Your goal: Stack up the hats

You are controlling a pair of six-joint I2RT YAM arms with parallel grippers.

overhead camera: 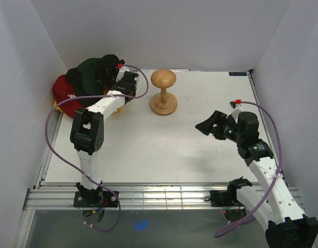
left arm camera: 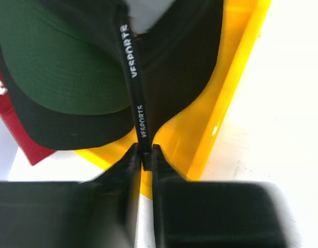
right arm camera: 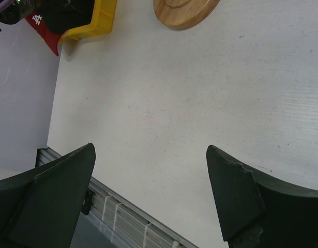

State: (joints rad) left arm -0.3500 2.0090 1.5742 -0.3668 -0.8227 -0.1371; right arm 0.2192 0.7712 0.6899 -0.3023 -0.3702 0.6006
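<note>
Several hats lie heaped in the back left corner: a dark green cap [overhead camera: 89, 70], a black cap [overhead camera: 109, 64] and a red cap [overhead camera: 63, 90]. My left gripper [overhead camera: 120, 82] reaches into the pile. In the left wrist view it [left arm camera: 144, 155] is shut on the black cap's thin strap [left arm camera: 135, 77], which carries white lettering. The green cap's brim [left arm camera: 60, 67] lies to the left, the black cap [left arm camera: 184, 57] to the right and the red cap [left arm camera: 24, 147] underneath. My right gripper [overhead camera: 206, 125] hovers open and empty over the table on the right [right arm camera: 151, 150].
The hats rest in a yellow tray [left arm camera: 226, 88] against the left wall [right arm camera: 96, 20]. A wooden mushroom-shaped stand [overhead camera: 163, 93] stands at the back centre, its base [right arm camera: 184, 10] showing in the right wrist view. The table's near edge and metal rails show at the bottom of the right wrist view.
</note>
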